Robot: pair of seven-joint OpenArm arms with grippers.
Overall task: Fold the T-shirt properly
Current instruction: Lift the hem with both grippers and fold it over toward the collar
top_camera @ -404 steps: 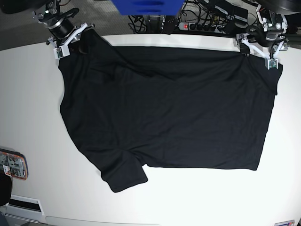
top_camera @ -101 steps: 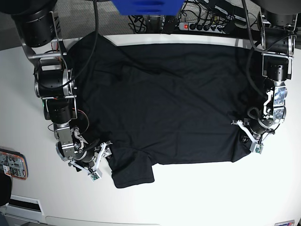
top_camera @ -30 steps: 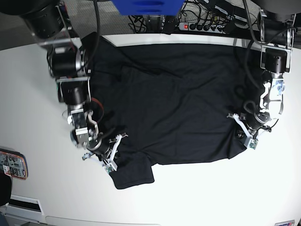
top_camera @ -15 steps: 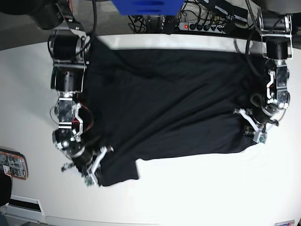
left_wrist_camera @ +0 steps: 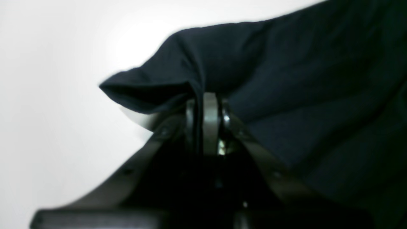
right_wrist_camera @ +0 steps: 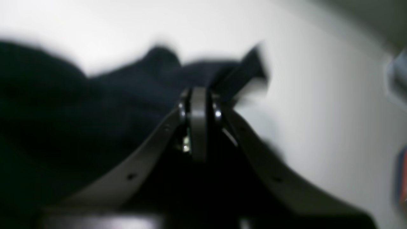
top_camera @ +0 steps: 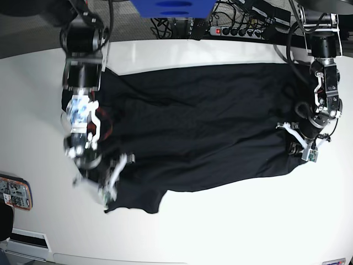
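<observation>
Base view: you are looking down at the plain black short-sleeved cotton T-shirt, which is lying spread and wrinkled across the middle of the white rounded surface. Your left claw is pinching the shirt's edge at the view's right; your right claw is pinching its lower corner at the view's left. Left wrist view: the left claw is closed tight on a raised fold of the T-shirt, lifting it off the surface. Right wrist view, blurred: the right claw is likewise closed, with the T-shirt's dark cloth bunching at its tips.
</observation>
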